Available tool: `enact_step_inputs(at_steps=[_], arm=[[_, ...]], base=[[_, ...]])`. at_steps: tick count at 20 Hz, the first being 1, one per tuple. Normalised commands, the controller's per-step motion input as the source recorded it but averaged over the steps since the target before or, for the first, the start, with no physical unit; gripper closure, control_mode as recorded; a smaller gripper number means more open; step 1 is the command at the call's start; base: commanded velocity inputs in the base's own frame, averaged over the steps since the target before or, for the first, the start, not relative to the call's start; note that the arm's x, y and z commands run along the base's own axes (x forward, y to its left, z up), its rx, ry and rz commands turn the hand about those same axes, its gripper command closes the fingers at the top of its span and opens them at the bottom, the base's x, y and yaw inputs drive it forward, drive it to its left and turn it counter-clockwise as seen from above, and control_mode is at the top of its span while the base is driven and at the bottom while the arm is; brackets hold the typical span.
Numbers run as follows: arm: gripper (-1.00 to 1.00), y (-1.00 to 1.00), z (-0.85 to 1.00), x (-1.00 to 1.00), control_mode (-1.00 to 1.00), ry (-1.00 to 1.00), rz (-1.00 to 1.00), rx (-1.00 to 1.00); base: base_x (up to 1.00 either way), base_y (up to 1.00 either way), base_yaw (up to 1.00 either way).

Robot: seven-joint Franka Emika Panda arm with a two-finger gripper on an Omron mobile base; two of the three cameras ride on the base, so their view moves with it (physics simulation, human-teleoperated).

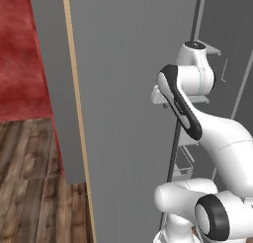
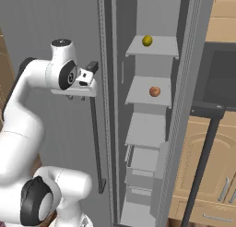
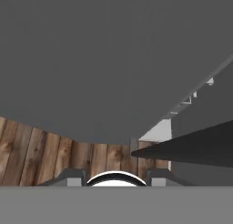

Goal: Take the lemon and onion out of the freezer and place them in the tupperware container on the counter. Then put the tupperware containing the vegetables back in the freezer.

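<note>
The freezer [image 2: 146, 129] stands with its grey door [image 1: 128, 113] swung partly open. On the top inner shelf lies the yellow lemon [image 2: 147, 40]. One shelf lower sits the orange-red onion [image 2: 155, 91]. My gripper [image 2: 77, 98] hangs outside the door, pointing down, beside the upper part of the door's dark bar handle [image 2: 96, 143]. In the hand view the gripper [image 3: 115, 178] is open with nothing between its fingertips, the handle [image 3: 195, 148] lies off to the right, and the wooden floor shows below. The tupperware container and the counter are out of view.
Light wooden cabinets and drawers [image 2: 207, 175] stand right of the freezer, with a dark appliance panel [image 2: 221, 78] and a slanted dark bar [image 2: 203, 161] in front. A red wall [image 1: 20, 54] and wooden floor [image 1: 29, 187] lie left of the door.
</note>
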Motion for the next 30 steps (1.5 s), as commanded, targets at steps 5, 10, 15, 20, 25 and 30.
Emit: enact_step_inputs(at_steps=[5,10,15,20,25,30], arm=[[-1.00,0.00,0.00,-0.24,-1.00,-0.06,0.00,0.00],[-1.00,0.00,0.12,-0.44,-1.00,-0.19,0.00,0.00],[-1.00,0.00,0.11,-0.42,-1.00,-0.17,0.00,0.00],[-1.00,0.00,0.01,-0.19,-1.00,-0.06,0.00,0.00],[-1.00,-0.02,0.00,-0.09,-1.00,-0.02,0.00,0.00],[-1.00,-0.05,0.00,-0.02,1.00,0.00,0.00,0.00]], base=[[0.00,0.00,0.00],[0.00,0.00,0.00],[0.00,0.00,0.00],[0.00,0.00,0.00],[0.00,0.00,0.00],[0.05,-0.12,0.00]])
